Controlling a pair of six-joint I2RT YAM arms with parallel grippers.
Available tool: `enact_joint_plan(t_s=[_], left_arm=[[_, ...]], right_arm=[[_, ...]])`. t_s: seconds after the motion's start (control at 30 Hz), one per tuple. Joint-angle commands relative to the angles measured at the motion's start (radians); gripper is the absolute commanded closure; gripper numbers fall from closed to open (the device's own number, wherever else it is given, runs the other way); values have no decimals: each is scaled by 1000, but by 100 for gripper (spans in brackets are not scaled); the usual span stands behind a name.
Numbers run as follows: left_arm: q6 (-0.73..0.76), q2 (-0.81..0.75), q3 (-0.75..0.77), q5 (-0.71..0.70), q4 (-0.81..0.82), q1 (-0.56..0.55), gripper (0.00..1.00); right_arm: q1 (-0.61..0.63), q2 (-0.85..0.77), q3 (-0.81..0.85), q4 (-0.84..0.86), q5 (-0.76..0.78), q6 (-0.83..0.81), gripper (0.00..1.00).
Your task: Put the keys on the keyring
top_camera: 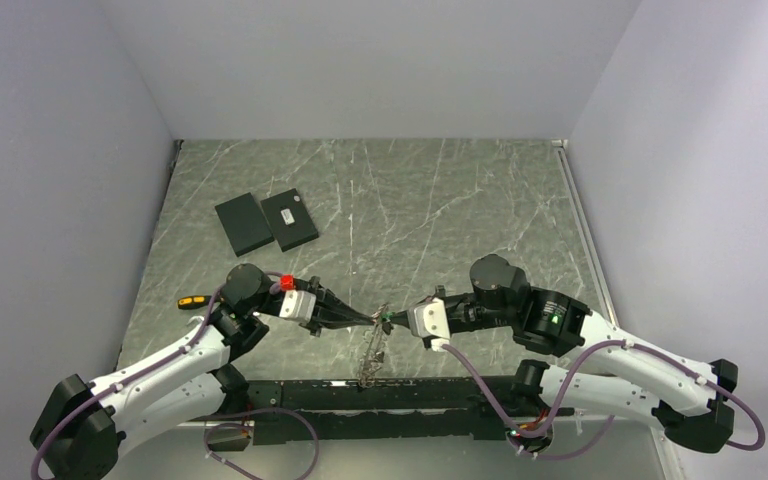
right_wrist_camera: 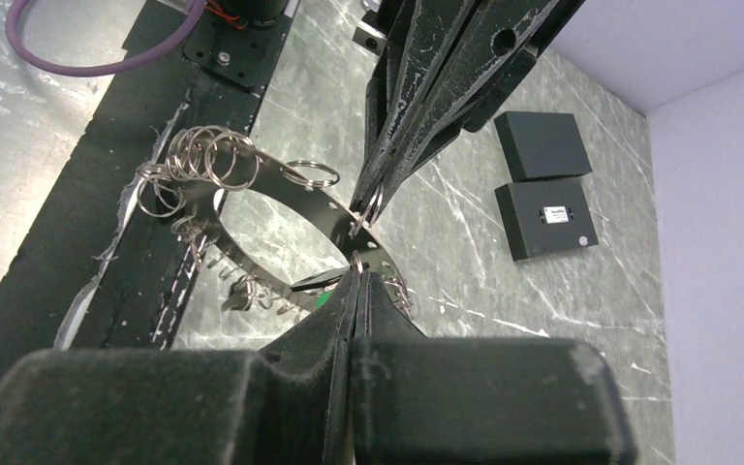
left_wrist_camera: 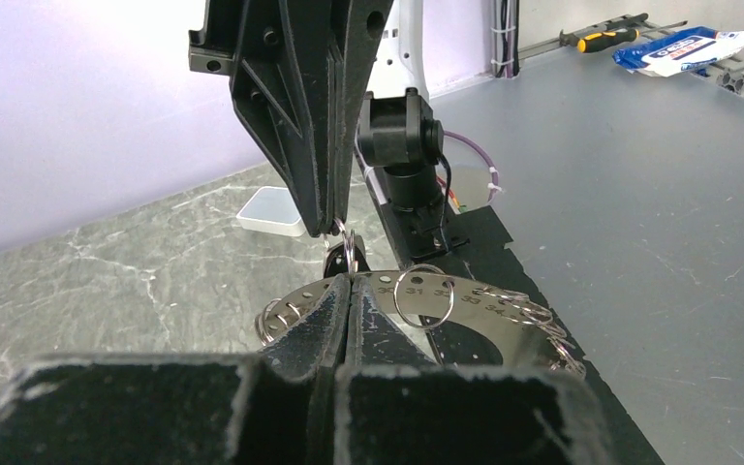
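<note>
The keyring is a flat silver hoop [right_wrist_camera: 281,189] with numbered holes, carrying several small split rings and a green tag [right_wrist_camera: 326,299]. In the top view it hangs [top_camera: 371,352] between both grippers above the table. My left gripper [left_wrist_camera: 349,281] is shut on a small split ring [left_wrist_camera: 350,254] at the hoop's band [left_wrist_camera: 489,298]. My right gripper [right_wrist_camera: 356,273] is shut on the same spot from the opposite side, tip to tip with the left [top_camera: 372,320] [top_camera: 392,322]. A small black piece [left_wrist_camera: 333,262] hangs by the ring; I cannot tell if it is a key. No key shows clearly.
Two flat black plates [top_camera: 243,223] [top_camera: 291,219] lie at the far left of the marble table. A yellow-handled screwdriver [top_camera: 192,301] lies by the left arm. The black base rail [top_camera: 410,395] runs along the near edge under the hanging hoop.
</note>
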Motion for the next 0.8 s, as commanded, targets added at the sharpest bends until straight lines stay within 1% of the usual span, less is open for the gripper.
enact_joint_plan(t_s=[0.0,0.1,0.77], left_arm=[[-23,-11,13,-28,29,2,100],[-35,-9,1,-34,61,3,100],[-37,19,2,-35,74,1,100]], right_arm=[[11,-5,33,49,-11,-20,100],[11,-8,31,55,-14,-19,100],[14,-24,18,72,-12,-18,100]])
